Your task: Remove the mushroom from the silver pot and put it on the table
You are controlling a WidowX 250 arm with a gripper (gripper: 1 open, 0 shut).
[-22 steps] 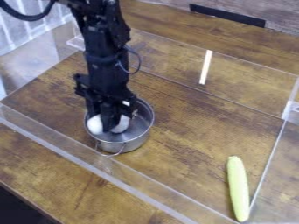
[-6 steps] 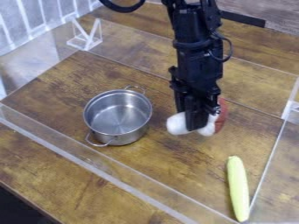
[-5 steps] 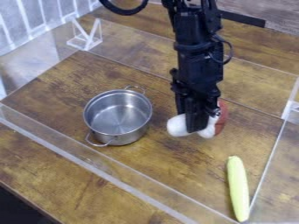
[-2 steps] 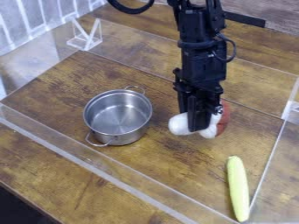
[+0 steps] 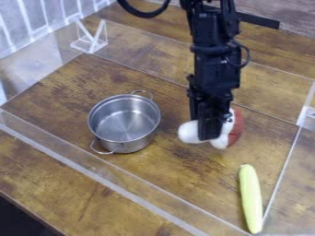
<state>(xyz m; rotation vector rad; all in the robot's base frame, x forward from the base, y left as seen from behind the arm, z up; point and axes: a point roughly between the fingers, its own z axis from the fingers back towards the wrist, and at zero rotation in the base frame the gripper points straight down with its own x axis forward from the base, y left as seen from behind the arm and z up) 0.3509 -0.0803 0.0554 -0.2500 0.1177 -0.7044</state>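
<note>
Since the earlier frame the mushroom [image 5: 212, 132] has come out of the silver pot [image 5: 124, 123] and now hangs low over the counter [image 5: 74, 88], right of the pot. Jaws of the gripper [image 5: 211, 135] are nearly closed, clamped on it. You're at the placing step: touch down, then open and lift clear.

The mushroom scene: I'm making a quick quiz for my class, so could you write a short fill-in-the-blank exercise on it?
1. The gripper is shut on the ____.
2. The silver pot now holds ____.
3. The long yellow-green toy lies on the ____, apart from the pot.
4. The mushroom has a white stem and a reddish-brown ____.

Missing words: mushroom; nothing; table; cap
</note>
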